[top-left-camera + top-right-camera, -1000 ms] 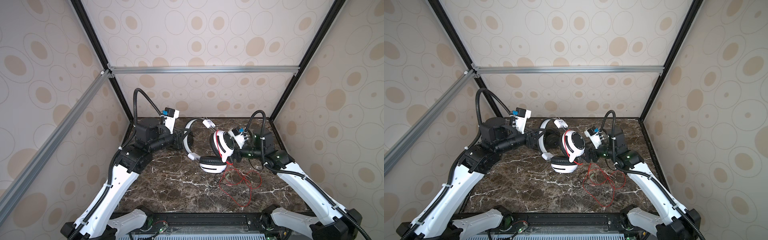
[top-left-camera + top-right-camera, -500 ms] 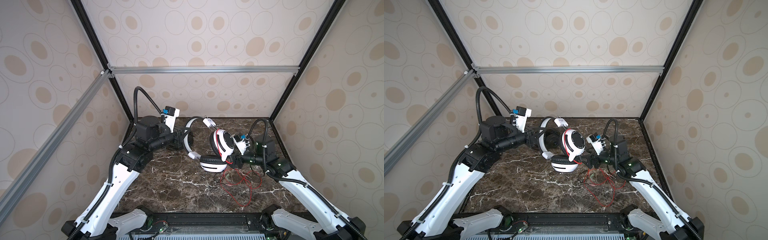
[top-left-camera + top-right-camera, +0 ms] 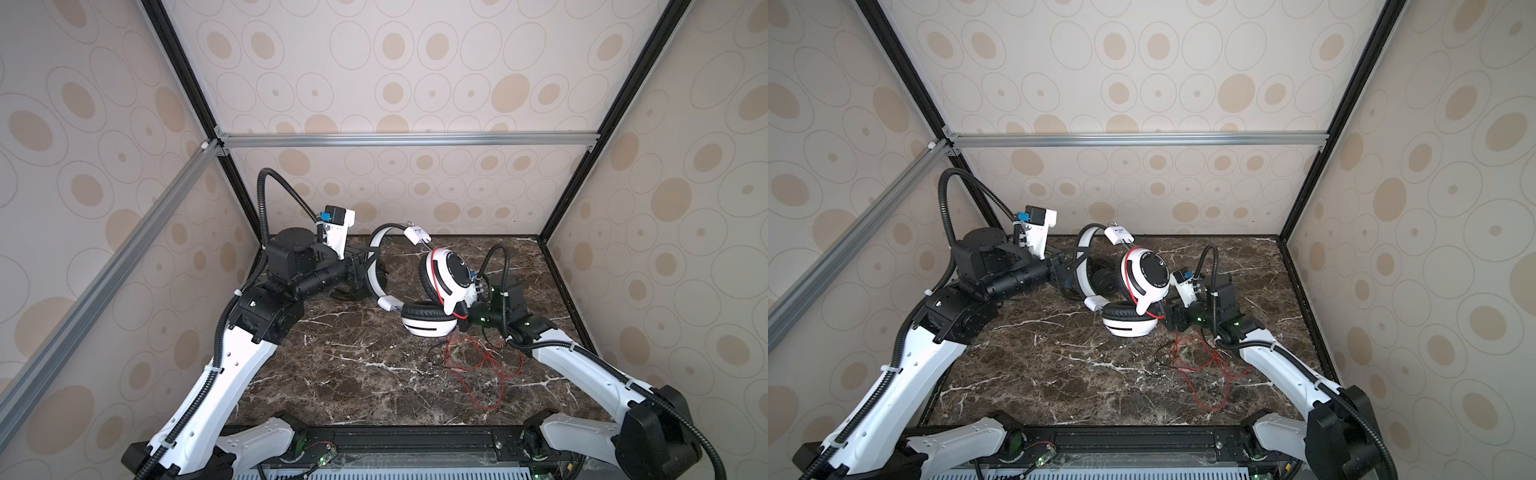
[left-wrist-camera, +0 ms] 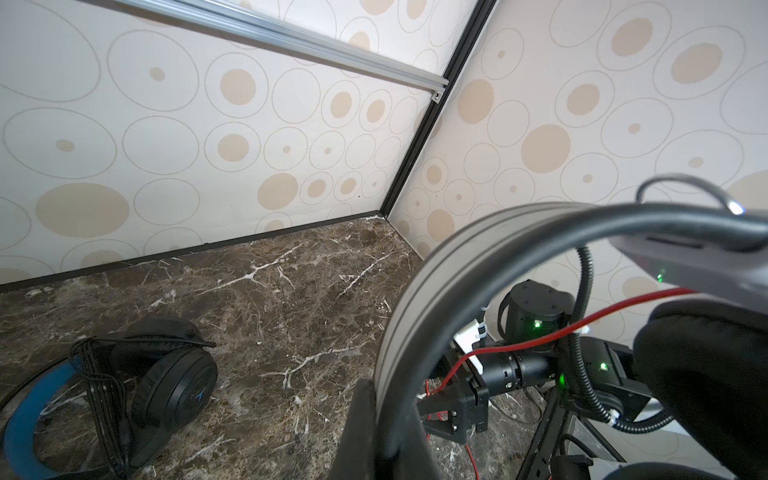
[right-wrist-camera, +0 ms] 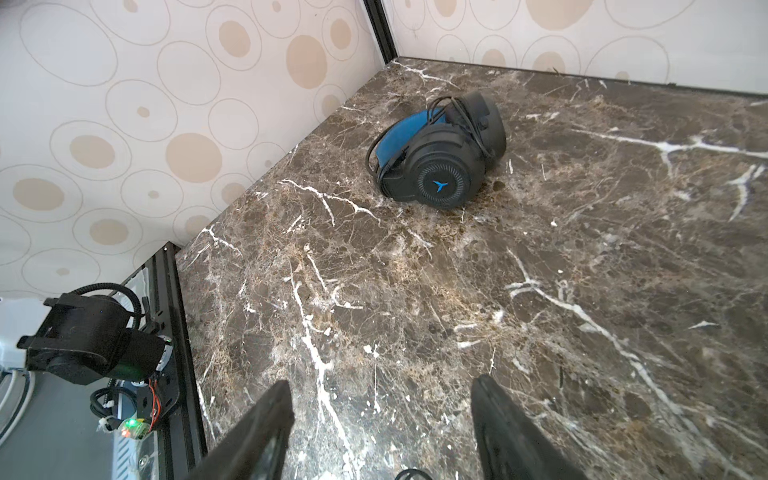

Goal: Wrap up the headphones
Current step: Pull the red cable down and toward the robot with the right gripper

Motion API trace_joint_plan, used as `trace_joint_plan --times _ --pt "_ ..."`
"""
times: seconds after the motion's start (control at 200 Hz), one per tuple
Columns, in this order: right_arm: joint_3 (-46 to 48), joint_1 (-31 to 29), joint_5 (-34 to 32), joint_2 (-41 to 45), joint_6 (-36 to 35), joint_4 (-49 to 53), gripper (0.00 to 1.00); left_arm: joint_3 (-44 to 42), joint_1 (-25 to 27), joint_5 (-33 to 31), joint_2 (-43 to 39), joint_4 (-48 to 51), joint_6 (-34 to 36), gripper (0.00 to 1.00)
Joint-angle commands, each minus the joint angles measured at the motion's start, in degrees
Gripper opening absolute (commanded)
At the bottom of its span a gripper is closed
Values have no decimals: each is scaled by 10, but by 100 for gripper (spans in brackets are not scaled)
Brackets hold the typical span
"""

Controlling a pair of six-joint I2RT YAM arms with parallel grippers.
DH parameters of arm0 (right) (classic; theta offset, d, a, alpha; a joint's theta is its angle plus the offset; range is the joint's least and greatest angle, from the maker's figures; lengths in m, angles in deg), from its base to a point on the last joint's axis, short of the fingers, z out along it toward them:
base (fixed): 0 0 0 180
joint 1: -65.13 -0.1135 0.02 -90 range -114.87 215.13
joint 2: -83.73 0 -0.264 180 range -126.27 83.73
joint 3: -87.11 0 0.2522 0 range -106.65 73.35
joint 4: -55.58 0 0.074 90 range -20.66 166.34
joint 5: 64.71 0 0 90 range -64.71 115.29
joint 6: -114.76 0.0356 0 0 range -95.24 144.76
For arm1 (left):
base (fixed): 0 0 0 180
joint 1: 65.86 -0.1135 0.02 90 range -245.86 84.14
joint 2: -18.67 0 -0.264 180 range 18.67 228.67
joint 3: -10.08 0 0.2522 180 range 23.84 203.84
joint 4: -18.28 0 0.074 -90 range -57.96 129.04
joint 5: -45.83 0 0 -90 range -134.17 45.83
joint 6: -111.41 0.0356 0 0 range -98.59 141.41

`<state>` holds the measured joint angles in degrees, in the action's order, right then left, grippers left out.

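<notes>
The white headphones point(image 3: 451, 276) point(image 3: 1144, 276) have black pads. One cup stands upright and the other hangs above the marble table point(image 3: 332, 374). My left gripper point(image 3: 365, 270) point(image 3: 1069, 268) point(image 4: 386, 436) is shut on their headband point(image 4: 415, 311). Their red cord point(image 3: 478, 361) point(image 3: 1204, 365) point(image 4: 582, 324) lies in loose loops on the table at the right. My right gripper point(image 3: 463, 322) point(image 3: 1171, 318) point(image 5: 382, 384) hangs low beside the lower cup, open, with only marble between its fingers. The black headphones point(image 5: 440, 166) point(image 4: 174, 382) point(image 3: 1102, 282), with a blue inner band and cord bundled on them, lie at the back left.
Patterned walls close the back and both sides, with black frame posts point(image 3: 582, 166) in the corners. An aluminium rail point(image 3: 395, 139) runs overhead. A black base rail point(image 3: 415, 440) borders the table's front edge.
My right arm has shifted a little beside the cups. The left gripper still holds the headband.
</notes>
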<state>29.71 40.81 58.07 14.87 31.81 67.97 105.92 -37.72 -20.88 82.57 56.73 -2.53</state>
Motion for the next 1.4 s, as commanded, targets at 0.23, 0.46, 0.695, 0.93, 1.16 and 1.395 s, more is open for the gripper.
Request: trace_joint_plan --times 0.23,0.46,0.695,0.93,1.16,1.395 --pt "32 2 3 -21 47 -77 45 41 1 -45 4 -90 -81 0" --pt "60 -2 -68 13 77 -84 19 16 2 -169 -2 -115 -145 0" --pt "48 -21 -122 46 47 -7 12 67 0 -271 44 -75 -219 0" --pt "35 -59 -167 52 35 27 7 72 2 -288 75 -102 -286 0" --pt "16 -133 -232 61 29 67 5 99 26 -396 98 -53 -274 0" --pt "-10 -203 -262 65 13 124 3 65 44 -467 114 -68 -242 0"
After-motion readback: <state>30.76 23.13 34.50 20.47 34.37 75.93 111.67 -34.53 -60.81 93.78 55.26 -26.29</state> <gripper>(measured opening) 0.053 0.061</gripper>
